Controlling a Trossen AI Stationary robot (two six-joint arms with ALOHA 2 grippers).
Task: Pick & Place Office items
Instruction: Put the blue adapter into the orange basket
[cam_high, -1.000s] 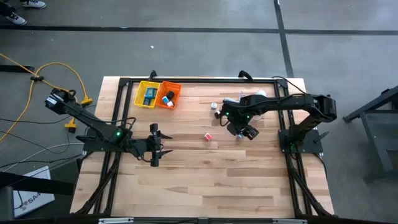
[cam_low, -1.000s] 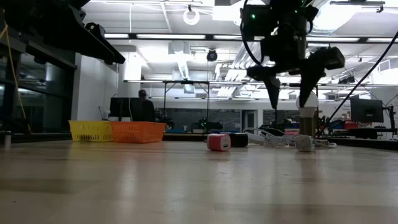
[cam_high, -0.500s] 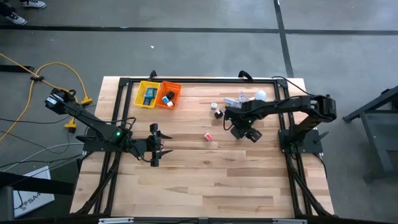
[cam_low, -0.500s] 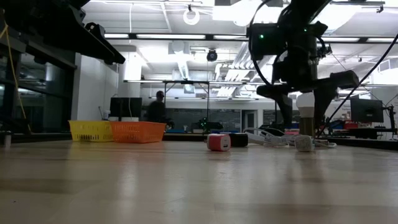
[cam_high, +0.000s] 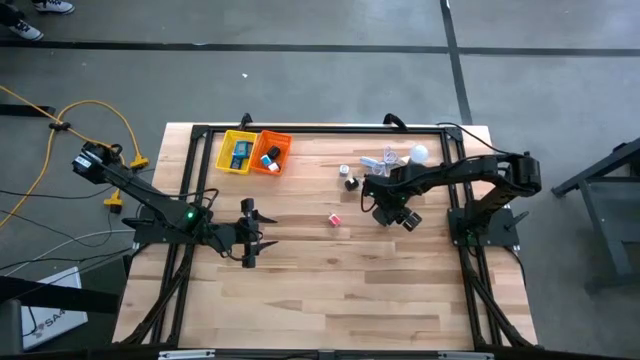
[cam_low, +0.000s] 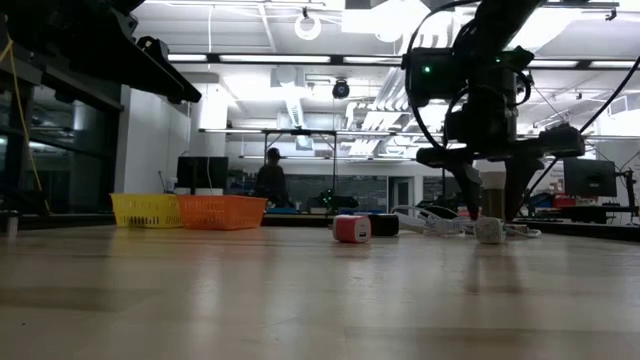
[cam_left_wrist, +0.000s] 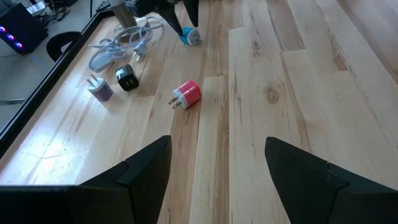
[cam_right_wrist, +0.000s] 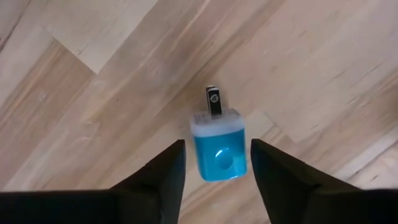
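Office items here include the blue plug block (cam_right_wrist: 217, 153) at about 3 o'clock on my table, flanked but untouched by my half-spread right gripper (cam_right_wrist: 214, 163); I judge it light, stiff, slick, best pinched across its flat sides.

Both robot arms are dark and thin, with black cables, small green lights, and flat, pointed black fingers (cam_right_wrist: 155, 180).
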